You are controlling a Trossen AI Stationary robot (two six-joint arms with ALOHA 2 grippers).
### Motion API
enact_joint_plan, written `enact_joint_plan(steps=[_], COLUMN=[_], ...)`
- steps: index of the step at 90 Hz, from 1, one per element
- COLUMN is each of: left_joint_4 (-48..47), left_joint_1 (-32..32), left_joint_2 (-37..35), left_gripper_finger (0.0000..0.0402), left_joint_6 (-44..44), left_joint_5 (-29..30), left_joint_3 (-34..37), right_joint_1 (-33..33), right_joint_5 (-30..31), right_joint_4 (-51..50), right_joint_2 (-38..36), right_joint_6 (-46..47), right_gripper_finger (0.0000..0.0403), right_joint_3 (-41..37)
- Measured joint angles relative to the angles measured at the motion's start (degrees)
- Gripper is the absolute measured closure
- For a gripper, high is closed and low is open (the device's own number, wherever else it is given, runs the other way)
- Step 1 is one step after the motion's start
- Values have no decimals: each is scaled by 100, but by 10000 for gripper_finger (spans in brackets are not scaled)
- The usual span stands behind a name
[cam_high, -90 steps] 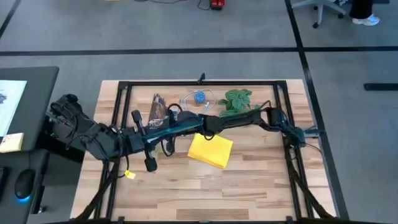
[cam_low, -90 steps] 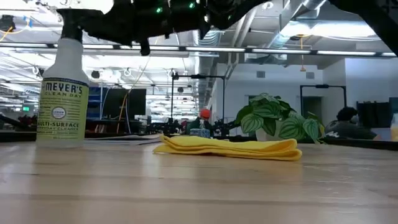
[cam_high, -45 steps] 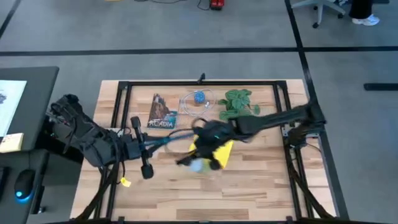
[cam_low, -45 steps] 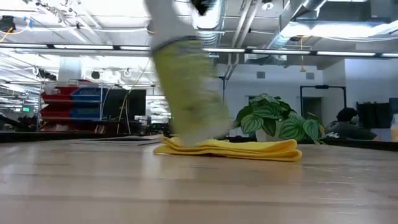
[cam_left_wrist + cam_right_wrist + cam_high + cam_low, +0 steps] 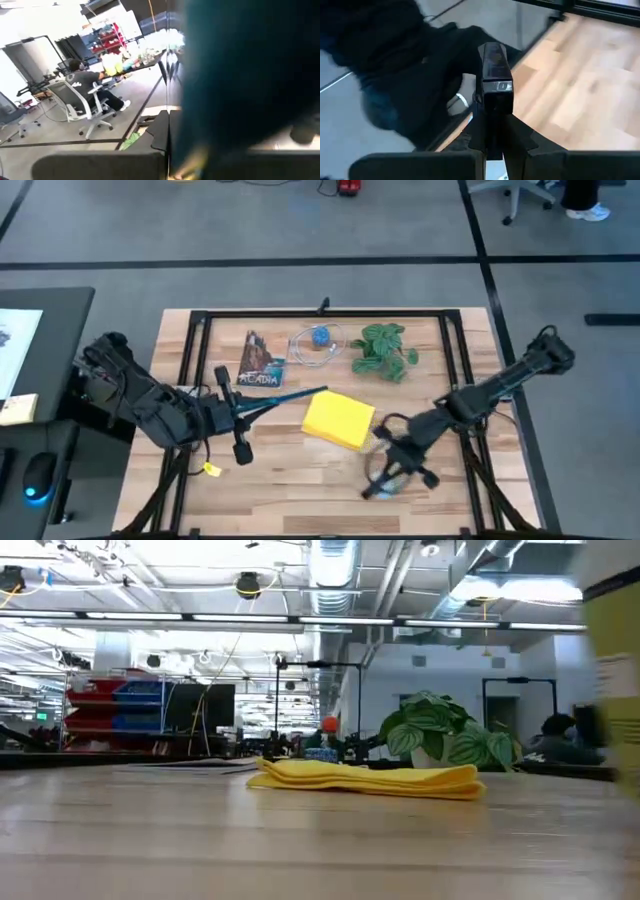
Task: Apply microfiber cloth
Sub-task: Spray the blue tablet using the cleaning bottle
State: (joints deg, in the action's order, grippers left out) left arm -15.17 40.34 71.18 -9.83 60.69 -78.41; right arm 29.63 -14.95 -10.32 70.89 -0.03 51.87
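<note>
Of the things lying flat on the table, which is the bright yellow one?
The microfiber cloth, folded roughly square near the table's middle. The booklet behind it is dark with a printed cover, and the loop of white cable beside that has something blue within it.

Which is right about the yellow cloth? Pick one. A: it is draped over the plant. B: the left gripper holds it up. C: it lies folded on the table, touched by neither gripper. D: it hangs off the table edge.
C: the yellow cloth lies flat and folded on the table, with both arms clear of it.

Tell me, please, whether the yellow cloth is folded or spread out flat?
Folded. The yellow cloth lies as stacked layers with rounded fold edges in the low view, a compact square from above.
</note>
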Motion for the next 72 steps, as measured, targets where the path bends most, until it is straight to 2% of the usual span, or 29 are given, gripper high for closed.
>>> enact_joint_plan(steps=[24,52,72], left_joint_4=[-1,0,-67], left_joint_1=[-14,-174,-184], left_joint_2=[303,391,391], left_gripper_finger=[392,392,392], left_joint_6=[610,783,832], left_joint_5=[-1,57,44], left_joint_3=[0,-6,-7], right_joint_1=[212,-17,13], right_joint_5=[137,501,1280], right_joint_4=[334,-793,-1370], right_joint_2=[-79,-73,-145], right_joint_6=[-284,-436,-457], right_gripper_finger=[375,307,257], right_joint_3=[-320,-340,-342])
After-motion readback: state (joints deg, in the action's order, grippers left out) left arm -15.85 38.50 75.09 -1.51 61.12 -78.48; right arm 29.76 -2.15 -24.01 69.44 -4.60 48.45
